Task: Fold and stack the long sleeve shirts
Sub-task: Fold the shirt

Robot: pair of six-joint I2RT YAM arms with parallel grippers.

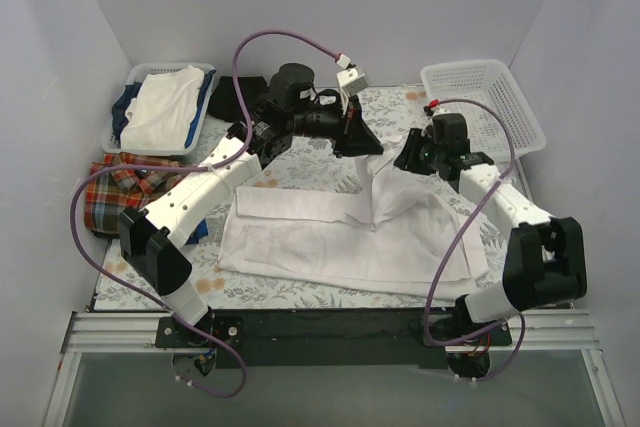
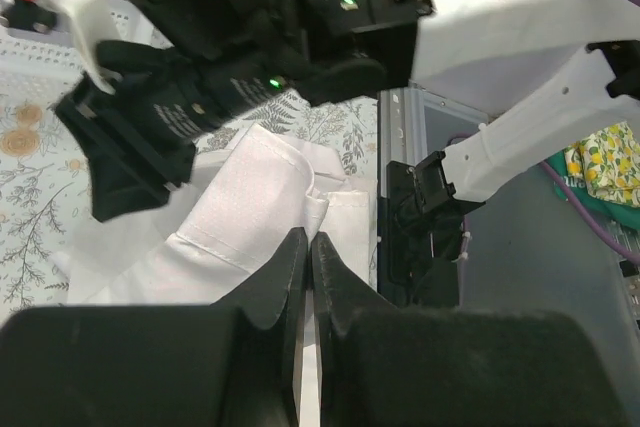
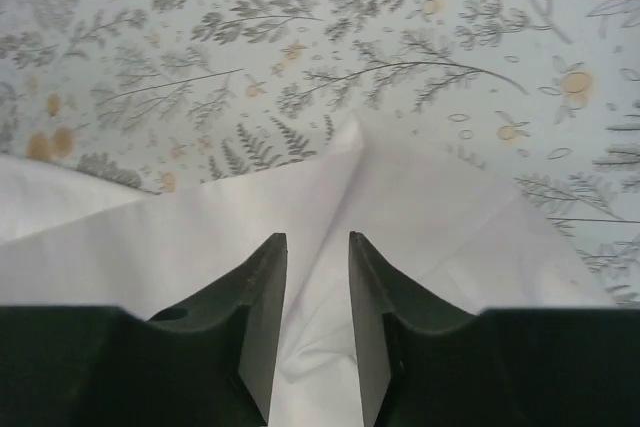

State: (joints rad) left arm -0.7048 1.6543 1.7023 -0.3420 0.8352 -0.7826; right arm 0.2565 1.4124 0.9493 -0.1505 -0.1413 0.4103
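The white shirt (image 1: 340, 237) lies spread over the middle of the table, and a fold of it rises toward the back. My left gripper (image 1: 360, 145) is at that raised fold. In the left wrist view its fingers (image 2: 309, 237) are pressed together at a crease of the white shirt (image 2: 250, 207), shut on the fabric. My right gripper (image 1: 412, 157) is just right of it. In the right wrist view it stands open (image 3: 317, 239) over a corner of the white shirt (image 3: 420, 207), with cloth lying loose between its fingers. The plaid shirt (image 1: 118, 185) lies crumpled at the table's left edge.
A white basket (image 1: 205, 72) at the back left holds white and dark clothes. An empty white basket (image 1: 485, 97) stands at the back right. A small black garment (image 1: 230, 97) lies beside the back left basket. The right arm's black wrist (image 2: 200, 97) fills the upper left wrist view.
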